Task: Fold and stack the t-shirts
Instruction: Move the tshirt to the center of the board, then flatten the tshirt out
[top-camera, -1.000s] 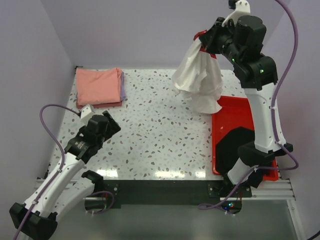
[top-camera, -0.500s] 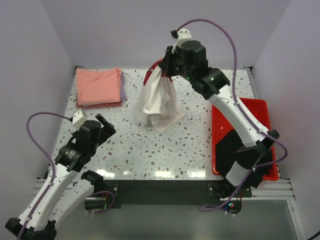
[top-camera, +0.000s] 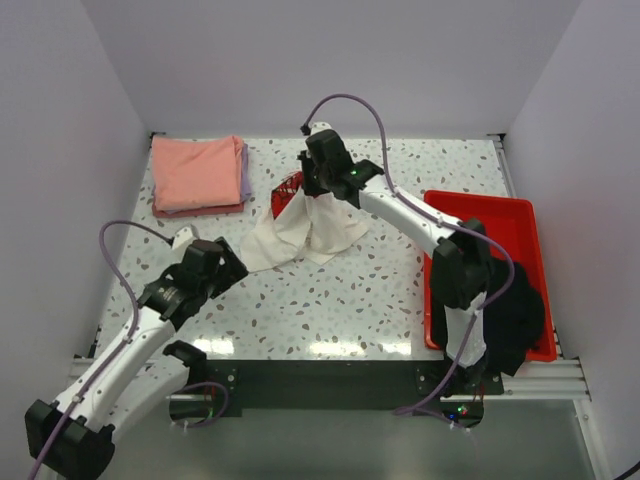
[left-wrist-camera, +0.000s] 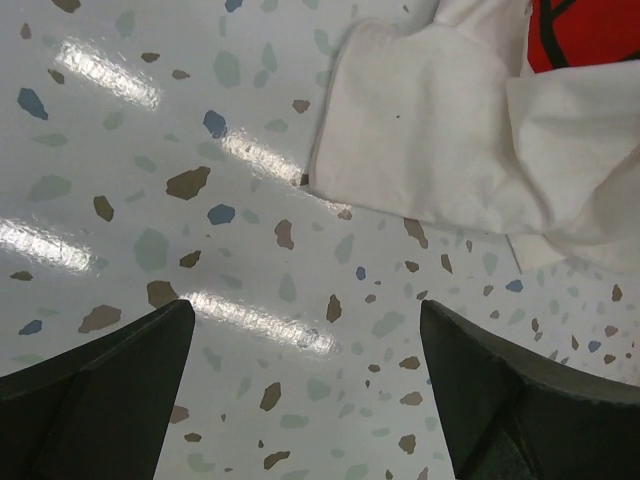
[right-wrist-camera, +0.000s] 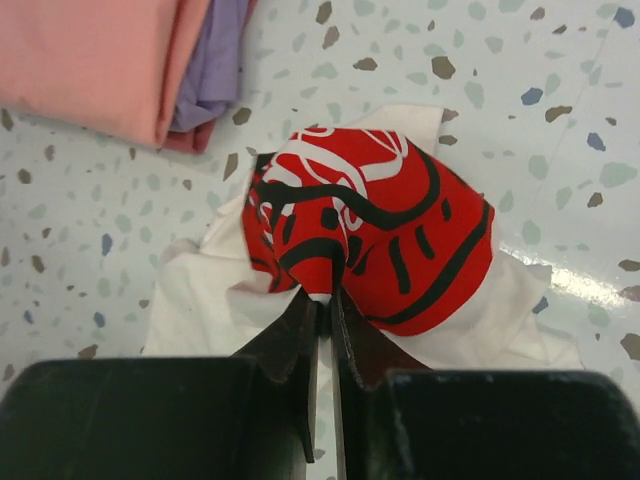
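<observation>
right gripper (right-wrist-camera: 322, 295) pinched tight on the red print of the cream-white tee (top-camera: 300, 232). tee is bunched mid-table (top-camera: 380, 290), upper part lifted, rest pooled on the surface. left gripper (left-wrist-camera: 307, 325) spread wide, holding nothing, hovering just beside the tee's loose edge. salmon-pink tee (top-camera: 193, 172) folded on top of the lavender tee (top-camera: 244, 172), far-left corner. cloth looks light and limp, so i'd expect it to sag from one pinch. better grabbed at shoulder seams or hem corners, both arms.

Table (top-camera: 330, 290) holds tees (top-camera: 195, 172), probably four; tray (top-camera: 480, 212).
</observation>
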